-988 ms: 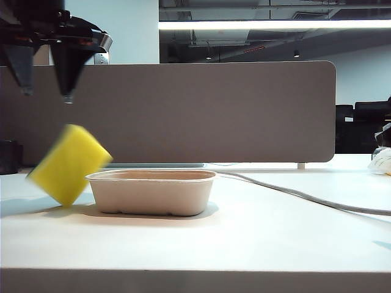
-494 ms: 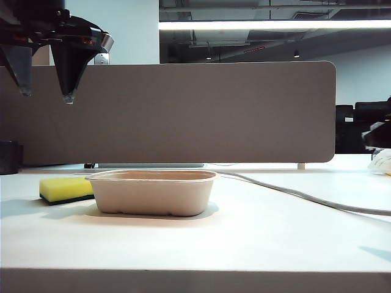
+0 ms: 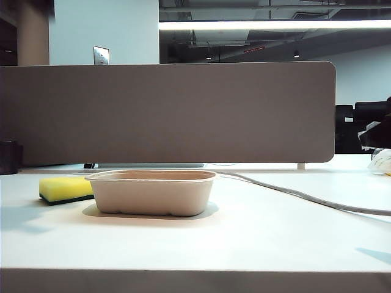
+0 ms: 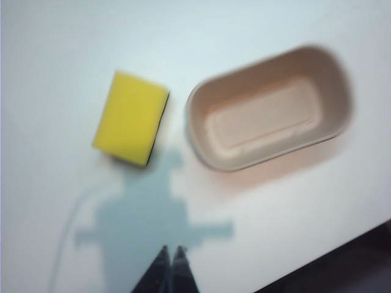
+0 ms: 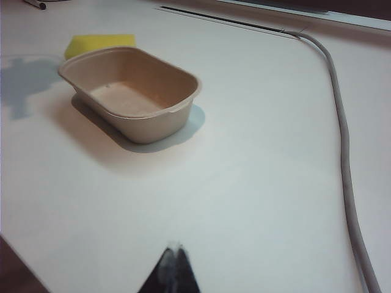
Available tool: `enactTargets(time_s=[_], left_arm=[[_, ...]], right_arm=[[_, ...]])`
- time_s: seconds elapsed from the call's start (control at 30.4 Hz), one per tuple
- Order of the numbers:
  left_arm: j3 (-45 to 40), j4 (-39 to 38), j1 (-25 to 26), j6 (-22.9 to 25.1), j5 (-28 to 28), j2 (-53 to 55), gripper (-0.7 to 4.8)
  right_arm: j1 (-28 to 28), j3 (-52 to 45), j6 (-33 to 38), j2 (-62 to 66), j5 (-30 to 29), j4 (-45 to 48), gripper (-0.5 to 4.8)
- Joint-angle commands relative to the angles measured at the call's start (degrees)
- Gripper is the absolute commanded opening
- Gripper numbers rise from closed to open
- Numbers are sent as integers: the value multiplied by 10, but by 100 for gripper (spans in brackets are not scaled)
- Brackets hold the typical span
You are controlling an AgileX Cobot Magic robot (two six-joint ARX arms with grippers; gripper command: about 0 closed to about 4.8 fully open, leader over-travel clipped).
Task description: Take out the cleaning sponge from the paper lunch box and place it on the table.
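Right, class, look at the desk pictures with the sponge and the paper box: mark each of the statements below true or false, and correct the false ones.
1. The cleaning sponge lies inside the paper lunch box. False: it lies on the table beside the box.
2. The paper lunch box is empty. True.
3. The left gripper is shut and holds nothing. True.
4. The sponge lies with its yellow face up. True: the dark green layer is underneath.
5. The right gripper grips the grey cable. False: it hangs above bare table, shut, apart from the cable.
6. The box lies tipped on its side. False: it stands upright on its base.
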Motion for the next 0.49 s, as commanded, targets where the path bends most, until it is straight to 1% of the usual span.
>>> enactTargets(time_s=[0.03, 0.13, 0.2, 0.3, 0.4, 0.49], left_arm=[[-34, 37, -30, -19, 18, -92, -5], [-87, 86, -60, -22, 32, -183, -5], [-137, 132, -77, -21, 33, -253, -5], [-210, 193, -98, -37, 39, -353, -5], [-269, 225, -109, -57, 38, -450, -5], [-311, 228, -108, -57, 37, -533, -5]], right_arm=[[1, 0, 0, 0, 0, 8, -5], [1, 0, 0, 0, 0, 8, -5], [1, 0, 0, 0, 0, 8, -5], [1, 0, 0, 0, 0, 8, -5], [1, 0, 0, 0, 0, 9, -5], [1, 0, 0, 0, 0, 8, -5]])
